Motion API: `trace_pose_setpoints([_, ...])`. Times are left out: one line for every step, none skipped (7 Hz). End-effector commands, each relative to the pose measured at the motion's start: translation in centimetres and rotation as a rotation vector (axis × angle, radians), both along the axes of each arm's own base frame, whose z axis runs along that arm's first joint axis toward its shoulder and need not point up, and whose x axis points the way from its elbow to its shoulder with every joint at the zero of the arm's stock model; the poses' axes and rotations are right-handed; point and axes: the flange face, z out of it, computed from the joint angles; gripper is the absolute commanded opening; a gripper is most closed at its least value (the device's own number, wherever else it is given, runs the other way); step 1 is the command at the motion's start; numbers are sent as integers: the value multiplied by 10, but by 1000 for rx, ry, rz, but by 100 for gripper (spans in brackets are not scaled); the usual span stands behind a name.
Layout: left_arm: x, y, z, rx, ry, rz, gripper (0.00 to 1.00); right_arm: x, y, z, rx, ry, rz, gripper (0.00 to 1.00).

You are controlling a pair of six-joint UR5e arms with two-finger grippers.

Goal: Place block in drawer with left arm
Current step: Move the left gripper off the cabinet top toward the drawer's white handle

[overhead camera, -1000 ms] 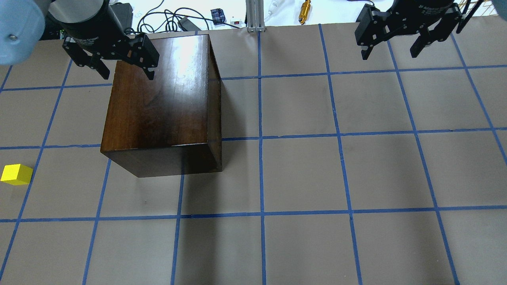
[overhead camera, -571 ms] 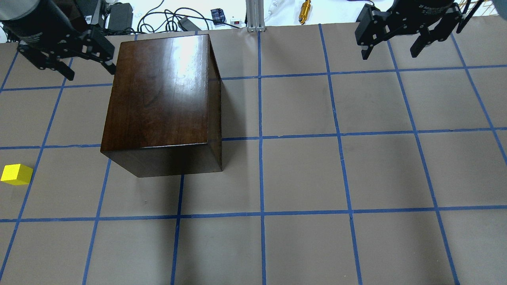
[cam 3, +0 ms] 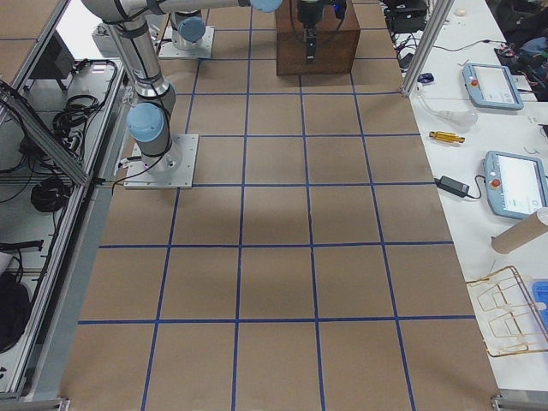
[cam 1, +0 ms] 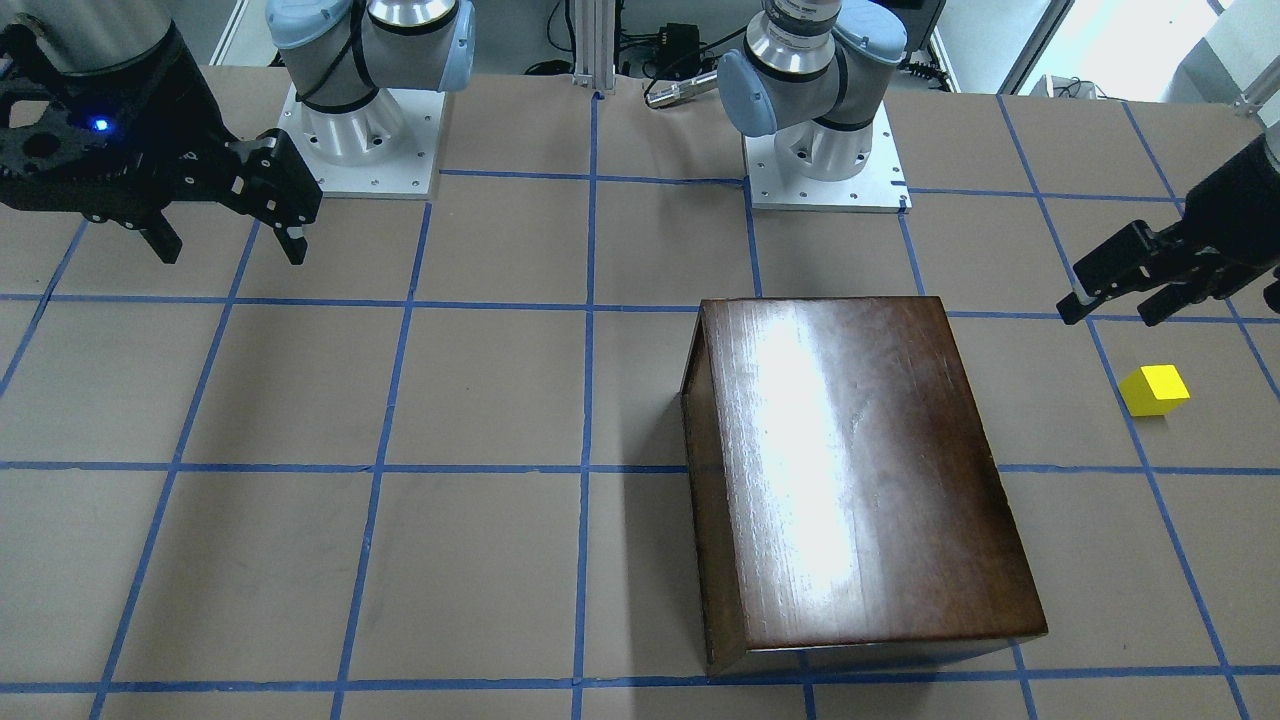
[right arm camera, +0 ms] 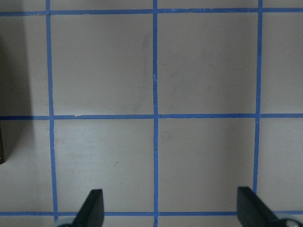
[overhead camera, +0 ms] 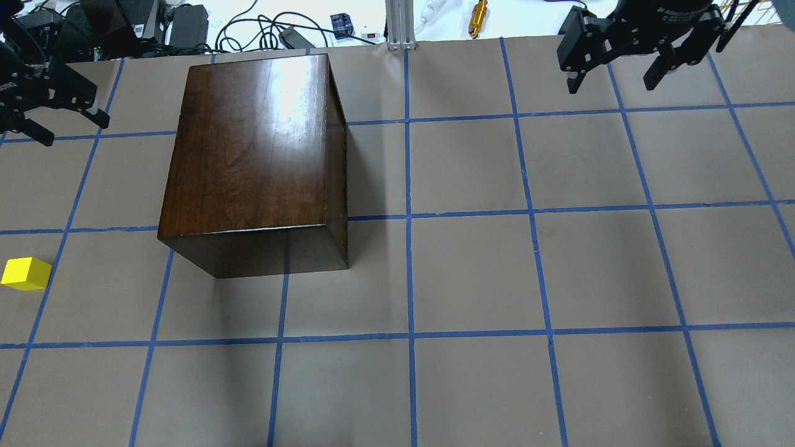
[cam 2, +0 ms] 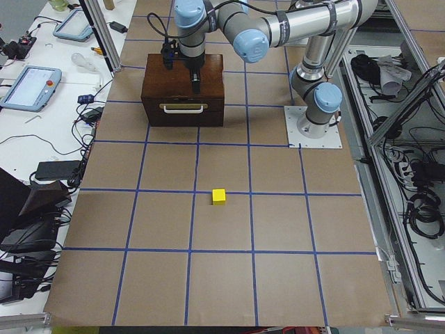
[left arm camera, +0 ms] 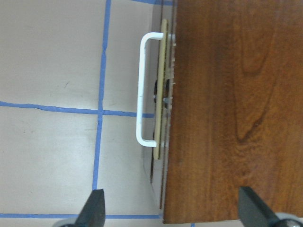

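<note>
The block (overhead camera: 25, 274) is a small yellow cube on the table, left of the cabinet and nearer me; it also shows in the front view (cam 1: 1155, 390) and the left side view (cam 2: 219, 196). The dark-brown cabinet (overhead camera: 248, 143) stands left of centre. Its drawer is shut, and the white handle (left arm camera: 142, 90) faces the table's left end. My left gripper (overhead camera: 71, 127) is open and empty, hovering high beside the cabinet's drawer side, well beyond the block. My right gripper (overhead camera: 612, 81) is open and empty over the far right of the table.
Blue tape lines grid the brown table (overhead camera: 472, 273). Cables, a gold-coloured tool (overhead camera: 478, 18) and an aluminium post (overhead camera: 397, 25) lie past the far edge. The two arm bases (cam 1: 365, 130) (cam 1: 825, 150) stand at my side of the table.
My left gripper has moved left, from above the cabinet's far left corner to the view's left edge. The right gripper, block and cabinet have not moved.
</note>
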Motion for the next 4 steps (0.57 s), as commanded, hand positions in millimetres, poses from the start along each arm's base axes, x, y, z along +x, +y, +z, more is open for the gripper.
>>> trace_pose_setpoints([37,-20,-52,-2,9,-57,100,0,0,0,0,0,0,100])
trace_pose_setpoints([43,-37,-82,-37,-11,-60,100,1,0,0,0,0,1,100])
trace_pose_setpoints([43,-45,-109,-17,1,-67,100,1,1,1,-1,0,1,100])
trace_pose_setpoints([30,-54,-124,0,15,-93,100,1,0,0,0,0,1,100])
